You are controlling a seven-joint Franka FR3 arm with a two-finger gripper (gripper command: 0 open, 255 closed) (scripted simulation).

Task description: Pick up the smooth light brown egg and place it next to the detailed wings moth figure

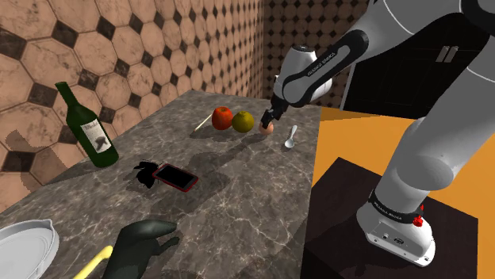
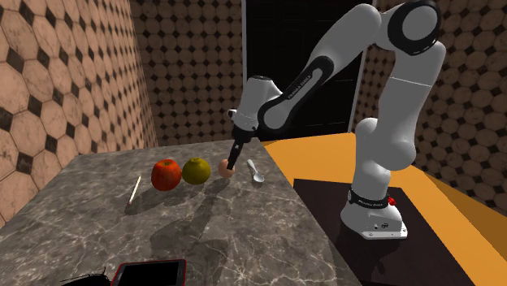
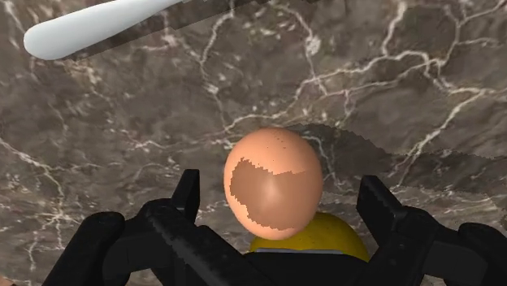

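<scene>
So the tool (image 3: 283, 195) is right down over the egg (image 3: 272, 183). Its fingers are spread wide with the egg sitting in the gap between them, and neither one's touching it as far as I can see. Egg's light brown, resting on the marble table (image 1: 238, 206) just beside the yellow-green apple (image 1: 243, 121), with a white spoon (image 1: 291, 141) on its other side. The dark moth figure (image 1: 145, 173) is well apart from it, next to the red phone (image 1: 176, 177).

Egg (image 2: 225, 167) beside spoon (image 2: 255, 171), on countertop (image 2: 227, 231)
</scene>
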